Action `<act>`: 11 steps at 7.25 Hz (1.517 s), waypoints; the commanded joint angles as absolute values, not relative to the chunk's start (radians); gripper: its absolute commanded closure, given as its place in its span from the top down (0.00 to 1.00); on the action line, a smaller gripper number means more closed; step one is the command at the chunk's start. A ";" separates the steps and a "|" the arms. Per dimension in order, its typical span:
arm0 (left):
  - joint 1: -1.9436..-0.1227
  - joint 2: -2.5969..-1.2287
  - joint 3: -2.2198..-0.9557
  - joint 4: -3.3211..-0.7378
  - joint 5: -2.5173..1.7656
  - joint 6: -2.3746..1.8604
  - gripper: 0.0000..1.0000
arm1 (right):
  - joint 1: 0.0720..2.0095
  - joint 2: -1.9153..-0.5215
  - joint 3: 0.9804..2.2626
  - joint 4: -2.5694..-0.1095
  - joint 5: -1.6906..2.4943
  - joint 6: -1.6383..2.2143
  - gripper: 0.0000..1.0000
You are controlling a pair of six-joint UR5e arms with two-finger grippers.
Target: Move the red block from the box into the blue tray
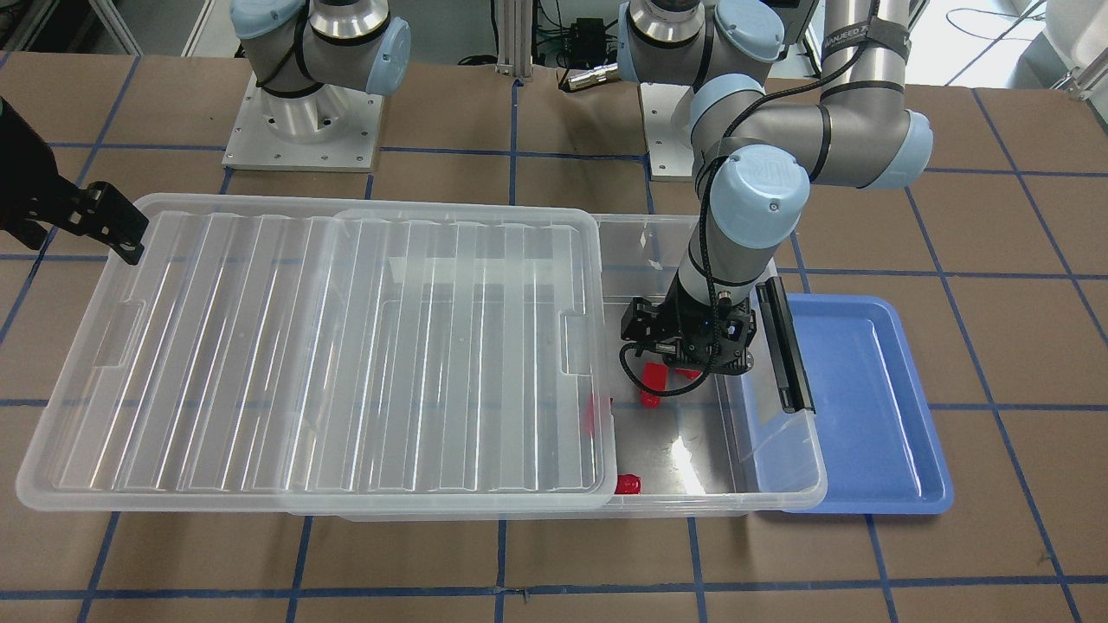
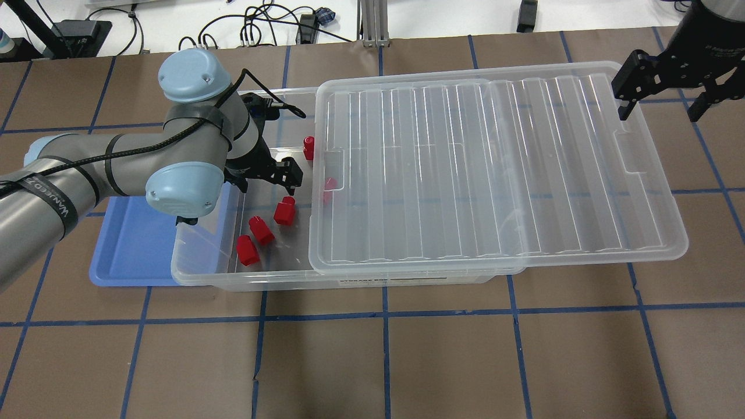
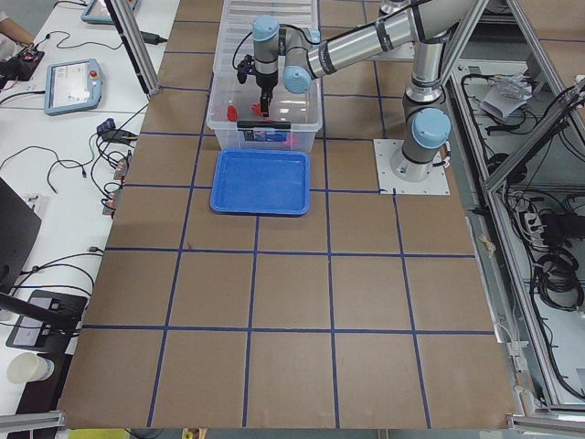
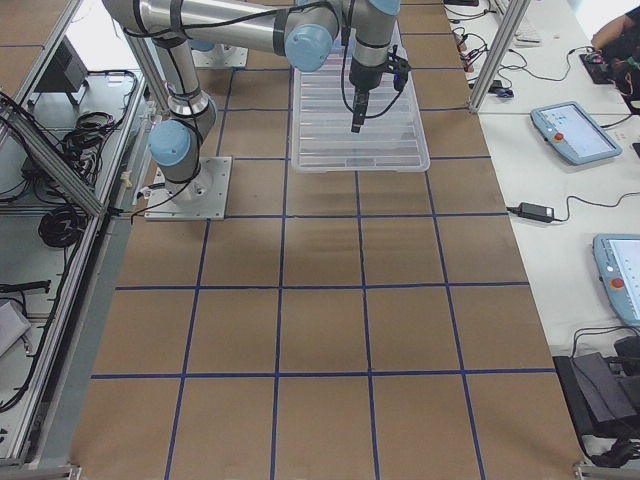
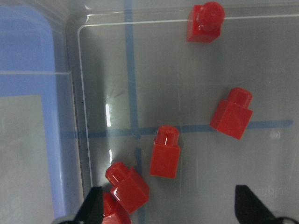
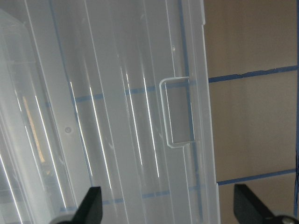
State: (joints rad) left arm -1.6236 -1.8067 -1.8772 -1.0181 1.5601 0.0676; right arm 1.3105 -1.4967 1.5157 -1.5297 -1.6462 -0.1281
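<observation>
Hovering spread wide over the red block [image 5: 164, 156] in the box [image 2: 204, 273], the left pincer [image 5: 168, 203] could clip the neighbouring block [image 5: 128, 184] close by, knocking both askew.

The left tool [image 2: 266, 181] is hovering, jaws spread and empty, over the uncovered end of the clear box [image 2: 198, 274], which is sitting on the brown table [image 2: 407, 361]. One red block [image 2: 284, 210] is lying just beside the tool, with a second block [image 2: 261, 229] and a third block [image 2: 247, 250] trailing diagonally from it. The ribbed lid [image 2: 495, 169] is lying askew, covering most of the box. The blue tray [image 2: 125, 256] is lying against the box's open end. The right tool [image 2: 663, 96] is hovering, spread, beside the lid's far corner.
</observation>
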 commanded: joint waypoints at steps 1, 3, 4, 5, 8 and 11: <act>-1.621 -1.825 -1.920 -1.003 1.560 0.086 1.00 | 1.310 -1.499 1.525 -1.528 -1.647 -0.129 1.00; -1.605 -1.847 -1.951 -0.922 1.557 0.092 1.00 | 1.310 -1.496 1.526 -1.526 -1.646 -0.129 1.00; -1.606 -1.858 -1.956 -0.922 1.555 0.089 1.00 | 1.310 -1.500 1.537 -1.528 -1.646 -0.129 1.00; -1.603 -1.864 -1.971 -0.920 1.555 0.089 1.00 | 1.310 -1.502 1.552 -1.540 -1.649 -0.129 1.00; -1.603 -1.910 -1.993 -0.824 1.505 0.083 1.00 | 1.305 -1.502 1.552 -1.543 -1.647 -0.127 1.00; -1.605 -1.927 -1.991 -0.824 1.506 0.084 0.62 | 1.305 -1.502 1.551 -1.543 -1.644 -0.127 1.00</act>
